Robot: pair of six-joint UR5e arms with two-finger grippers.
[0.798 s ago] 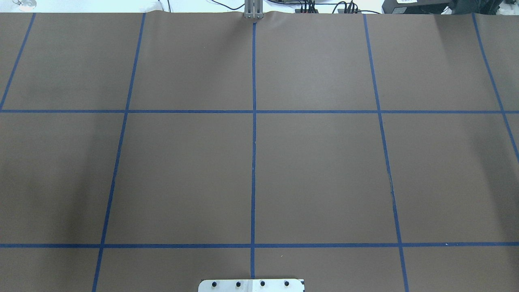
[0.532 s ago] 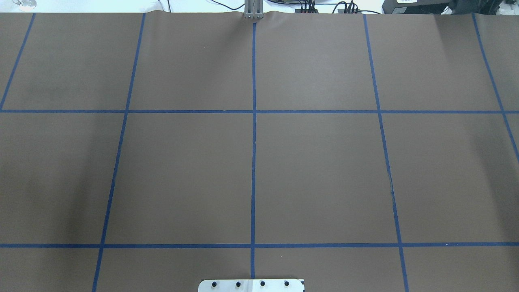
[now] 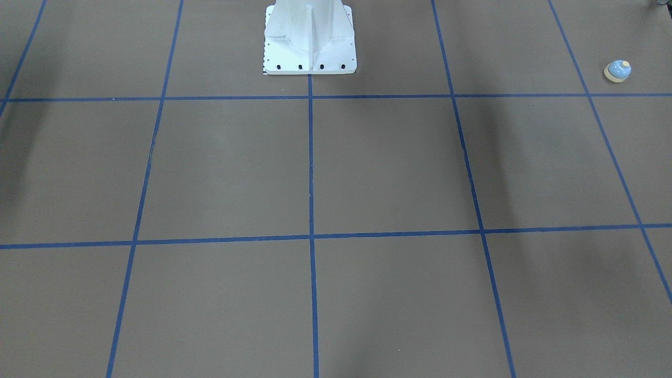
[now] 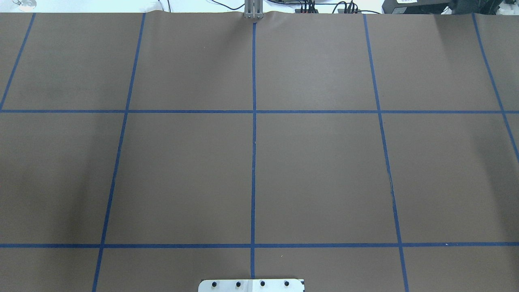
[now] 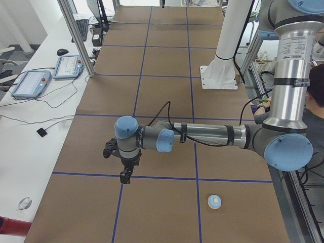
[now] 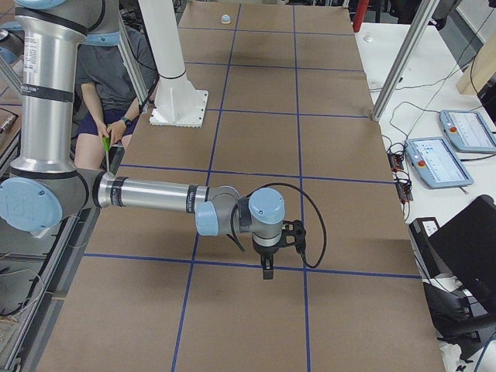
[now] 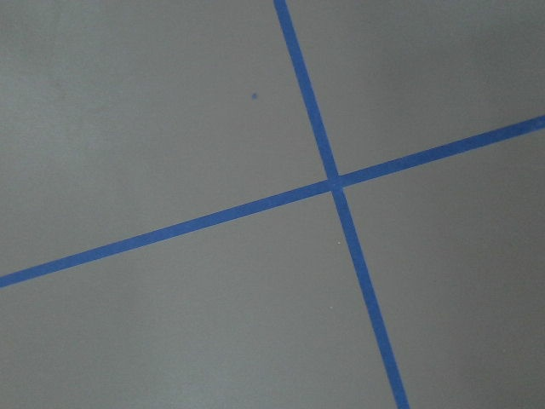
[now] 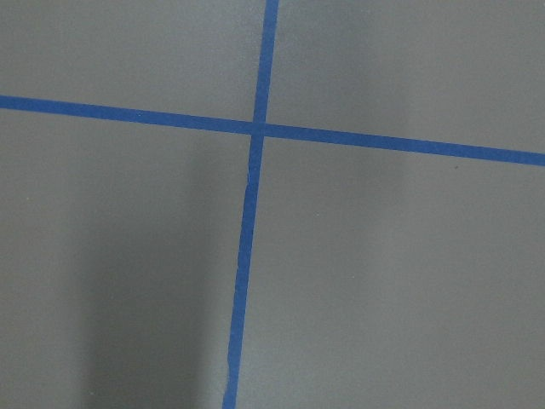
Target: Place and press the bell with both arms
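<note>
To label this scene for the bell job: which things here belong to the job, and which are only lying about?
For the job: bell; left arm's tool; right arm's tool.
Only lying about: white pedestal; touch-screen pendant; keyboard; mouse.

The table (image 4: 324, 170) is covered by a brown sheet (image 3: 220, 168), marked into a grid by blue tape lines (image 4: 254, 142). A white pedestal (image 3: 310, 37) stands at the middle of the robot-side edge. The bell (image 3: 617, 71) sits upright toward the corner where that edge meets the robot's left end.
</note>
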